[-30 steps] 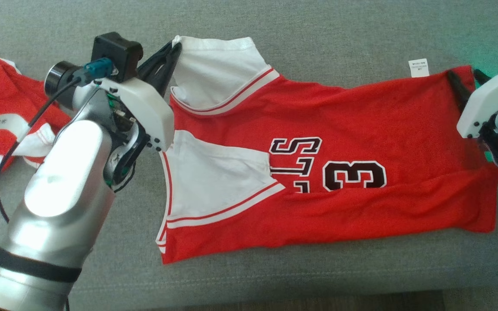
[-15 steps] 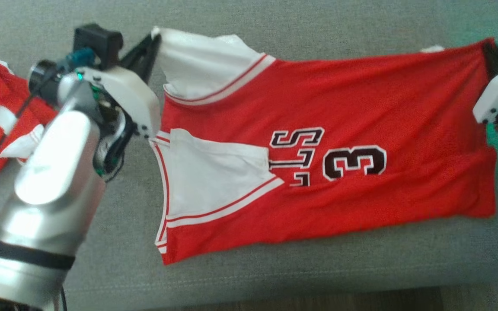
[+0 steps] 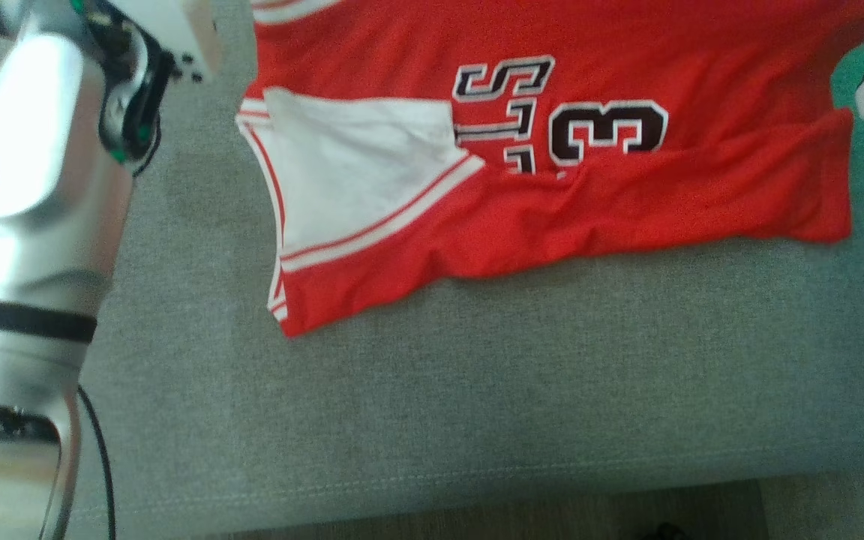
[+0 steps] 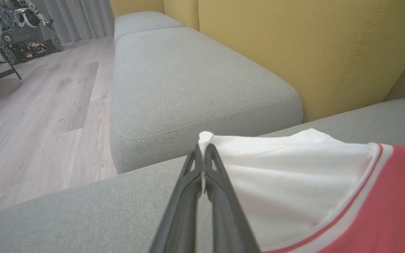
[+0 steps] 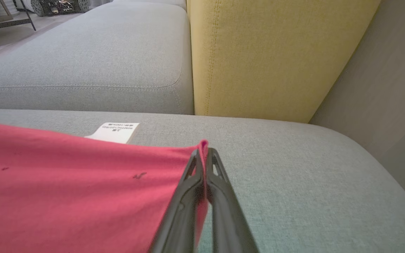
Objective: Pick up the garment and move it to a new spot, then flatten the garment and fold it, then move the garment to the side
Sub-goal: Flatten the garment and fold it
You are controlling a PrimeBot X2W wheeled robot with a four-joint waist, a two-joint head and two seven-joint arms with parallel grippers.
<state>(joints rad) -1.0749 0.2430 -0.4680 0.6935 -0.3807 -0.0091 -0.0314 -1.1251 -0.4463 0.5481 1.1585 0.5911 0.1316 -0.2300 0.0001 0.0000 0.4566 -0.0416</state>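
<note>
Garment [image 3: 552, 202] report from my station: it is a red and white sports jersey, spread on the grey sofa seat [image 3: 477, 390] between my two hands. The left hand [image 4: 202, 154] is clamped shut on the white sleeve corner, with a nub of white cloth poking out past the fingertips. The right hand [image 5: 204, 151] is pinched shut on the far red hem corner, with a small white care label [image 5: 113, 131] lying on the seat just beyond it, to its left.

On progress, I judge the pick-up and the flattening as done, since the cloth lies broad with only some ripples along its near edge. A near flap of red cloth seems to cover the lower part of the black print, so one lengthwise fold looks made. With both far corners gripped and raised off the seat, I read this as the fold step, probably a second fold. Finishing the fold and shifting the jersey aside are left.

The long axis runs straight from one hand to the other, across my head view. The sleeve and collar end sits at the left hand, and the hem end sits at the right hand. The print lies sideways to me. The far long edge hangs between the fingers, while the near long edge rests on the seat, well on my side of both hands.
</note>
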